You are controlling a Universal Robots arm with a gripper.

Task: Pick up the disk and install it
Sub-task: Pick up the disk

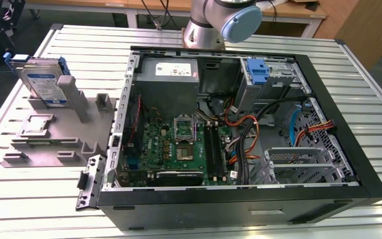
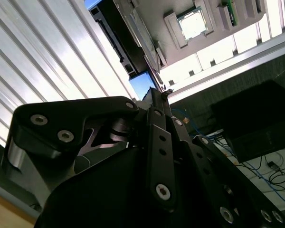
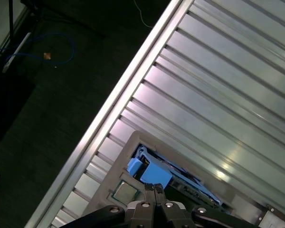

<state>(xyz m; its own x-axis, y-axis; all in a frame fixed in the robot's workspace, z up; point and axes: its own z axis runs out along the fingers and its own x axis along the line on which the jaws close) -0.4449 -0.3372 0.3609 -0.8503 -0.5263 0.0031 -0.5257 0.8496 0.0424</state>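
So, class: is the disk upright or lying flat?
Upright. In the exterior view the disk stands on edge in the grey stand, outside the case.

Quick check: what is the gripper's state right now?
Gripper: shut, holding nothing. The flat silver-grey metal disk with blue plastic frame stands in its grey holder.
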